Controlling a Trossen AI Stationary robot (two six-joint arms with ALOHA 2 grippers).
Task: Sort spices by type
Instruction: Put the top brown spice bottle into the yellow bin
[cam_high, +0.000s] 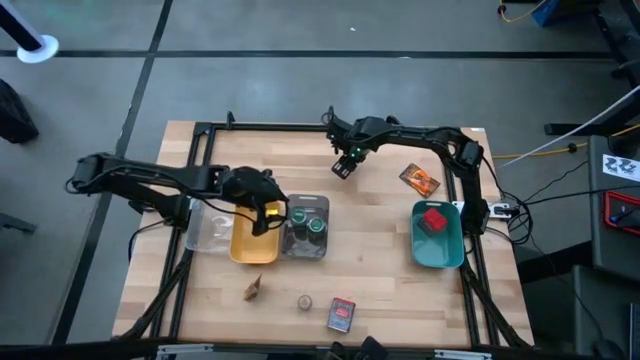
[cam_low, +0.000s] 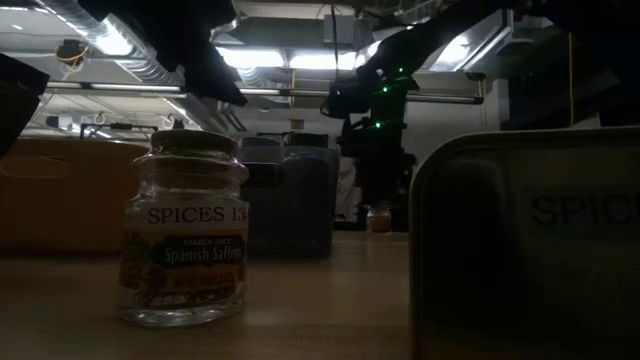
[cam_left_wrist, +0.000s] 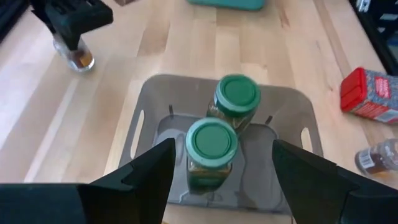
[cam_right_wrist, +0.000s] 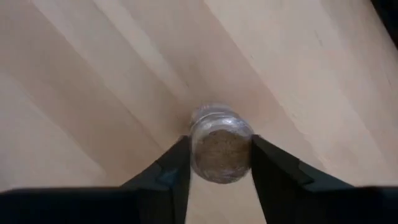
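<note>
Right pincer is at the far middle of the counter, its two fingers part open above a small cork-topped jar; the left wrist view shows that jar standing upright on the wood with the pincer over it. Left pincer hangs over the yellow tray, just beside the grey tray, with its fingers spread wide and nothing between them.

Both green-lidded jars stand upright in the grey tray, touching each other. One red box lies in the teal tray on the right. A second red box lies on the near edge of the counter, with a second cork-topped jar just to its left; the low view shows this jar labelled "Spanish Saffron". One brown-orange packet lies flat on the far right of the counter, near the teal tray. Another packet sits on the near left, in front of the yellow tray. A clear tray lies next to the yellow one, on its left.
</note>
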